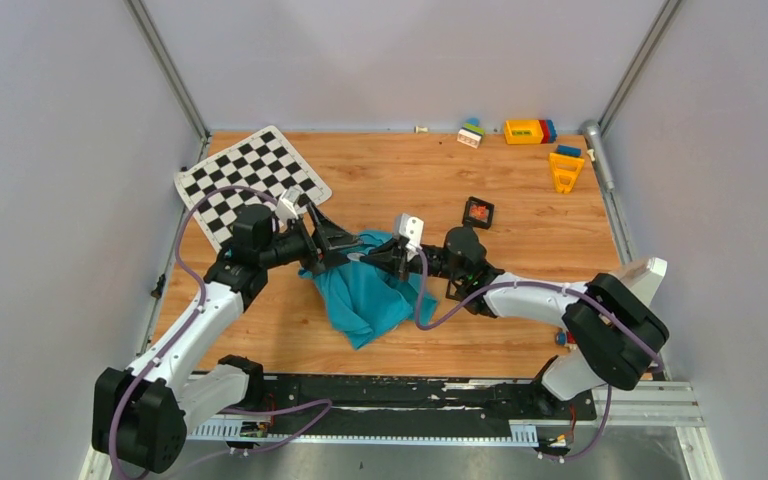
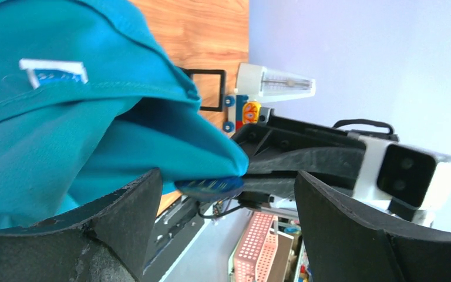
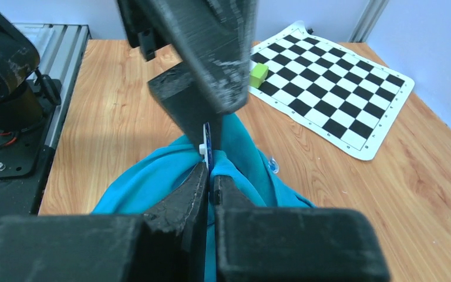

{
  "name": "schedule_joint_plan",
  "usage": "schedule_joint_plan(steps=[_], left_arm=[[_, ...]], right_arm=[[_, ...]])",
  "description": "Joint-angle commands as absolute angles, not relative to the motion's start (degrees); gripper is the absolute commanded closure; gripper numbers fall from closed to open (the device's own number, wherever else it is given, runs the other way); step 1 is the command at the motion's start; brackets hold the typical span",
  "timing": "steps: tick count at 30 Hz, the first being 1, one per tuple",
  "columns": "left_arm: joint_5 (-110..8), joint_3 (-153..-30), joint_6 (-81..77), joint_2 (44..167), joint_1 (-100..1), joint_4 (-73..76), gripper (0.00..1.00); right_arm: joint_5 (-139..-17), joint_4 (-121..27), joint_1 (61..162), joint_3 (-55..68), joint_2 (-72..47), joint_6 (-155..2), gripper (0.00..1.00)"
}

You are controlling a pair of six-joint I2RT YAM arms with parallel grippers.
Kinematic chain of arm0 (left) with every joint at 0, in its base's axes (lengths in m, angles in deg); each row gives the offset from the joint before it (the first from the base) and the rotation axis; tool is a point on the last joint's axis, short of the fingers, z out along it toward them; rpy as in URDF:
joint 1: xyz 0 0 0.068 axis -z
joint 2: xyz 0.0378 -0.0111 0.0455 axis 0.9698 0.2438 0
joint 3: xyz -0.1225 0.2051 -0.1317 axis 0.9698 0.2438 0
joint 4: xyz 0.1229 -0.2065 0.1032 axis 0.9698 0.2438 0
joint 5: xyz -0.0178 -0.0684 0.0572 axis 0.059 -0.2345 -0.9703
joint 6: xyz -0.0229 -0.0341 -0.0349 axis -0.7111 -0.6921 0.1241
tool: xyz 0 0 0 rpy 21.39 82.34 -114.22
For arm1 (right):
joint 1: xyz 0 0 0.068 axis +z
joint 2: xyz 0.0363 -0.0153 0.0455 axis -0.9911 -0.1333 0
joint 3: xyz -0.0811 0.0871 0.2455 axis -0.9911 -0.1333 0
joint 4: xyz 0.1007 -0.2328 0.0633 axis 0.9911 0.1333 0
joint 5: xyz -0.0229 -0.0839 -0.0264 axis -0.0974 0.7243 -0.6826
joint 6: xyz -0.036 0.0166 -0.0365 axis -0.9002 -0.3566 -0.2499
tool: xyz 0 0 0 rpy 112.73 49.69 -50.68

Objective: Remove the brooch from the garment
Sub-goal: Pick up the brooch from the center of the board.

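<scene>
Teal garment (image 1: 365, 290) with blue brooch (image 3: 207, 141) clamped in right hand (image 3: 209, 176); left hand (image 2: 226, 182) spread apart.

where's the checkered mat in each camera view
top external: checkered mat at upper left.
left wrist: not in it.
right wrist: upper right, beyond the teal garment.
shared landmark: the garment, visible in all three views.
</scene>
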State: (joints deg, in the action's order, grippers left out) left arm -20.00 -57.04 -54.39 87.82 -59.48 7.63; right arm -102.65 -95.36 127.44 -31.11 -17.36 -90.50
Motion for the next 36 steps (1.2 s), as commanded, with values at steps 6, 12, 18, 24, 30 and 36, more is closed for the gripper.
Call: schedule_joint_plan(steps=[6,12,18,24,30,36], left_arm=[[-20.9,-63.3,-45.7,87.0,-59.6,21.1,0.14],[-21.1,-62.0,-40.6,87.5,-59.6,26.9,0.35],[-19.3,-60.1,-40.4,89.2,-59.6,25.7,0.41],[-18.9,-58.8,-41.9,89.4,-59.6,23.3,0.47],[-19.4,-58.3,-42.3,89.7,-59.6,22.7,0.70],[-21.8,-58.3,-42.0,89.4,-59.6,23.2,0.99]], right_arm=[[-95.7,-98.7,132.6,-34.0,-15.6,-107.1,1.00],[-92.6,-101.0,134.5,-35.9,-15.7,-112.7,1.00],[-84.8,-105.0,138.2,-37.4,-17.0,-119.1,1.00],[-83.4,-106.8,139.6,-38.0,-17.9,-121.4,1.00],[-80.6,-107.1,140.8,-37.9,-18.9,-124.1,1.00],[-79.2,-108.4,141.6,-38.0,-20.4,-125.3,0.80]])
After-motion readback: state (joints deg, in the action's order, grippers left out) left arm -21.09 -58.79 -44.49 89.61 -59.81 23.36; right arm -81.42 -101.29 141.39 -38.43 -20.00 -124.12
